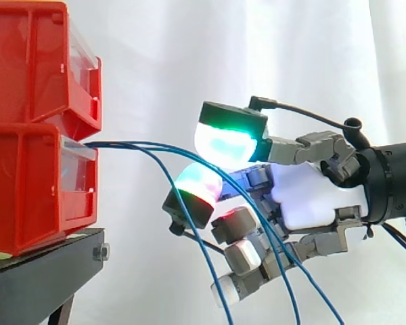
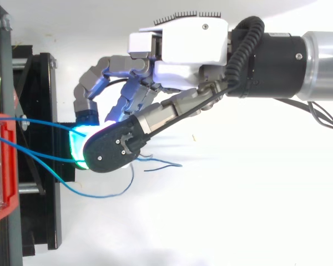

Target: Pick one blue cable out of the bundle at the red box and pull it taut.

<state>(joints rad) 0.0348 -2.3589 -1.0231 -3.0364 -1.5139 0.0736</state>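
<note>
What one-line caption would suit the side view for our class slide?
Robot hand with glowing pads by loose blue cables, beside the stacked red bins.

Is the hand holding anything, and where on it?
Nothing; the blue cables hang loose past the thumb and finger pads of the hand, just out from the red box.

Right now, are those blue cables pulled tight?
No, the blue cables sag in loose curves from the red box down past the robot hand.
</note>
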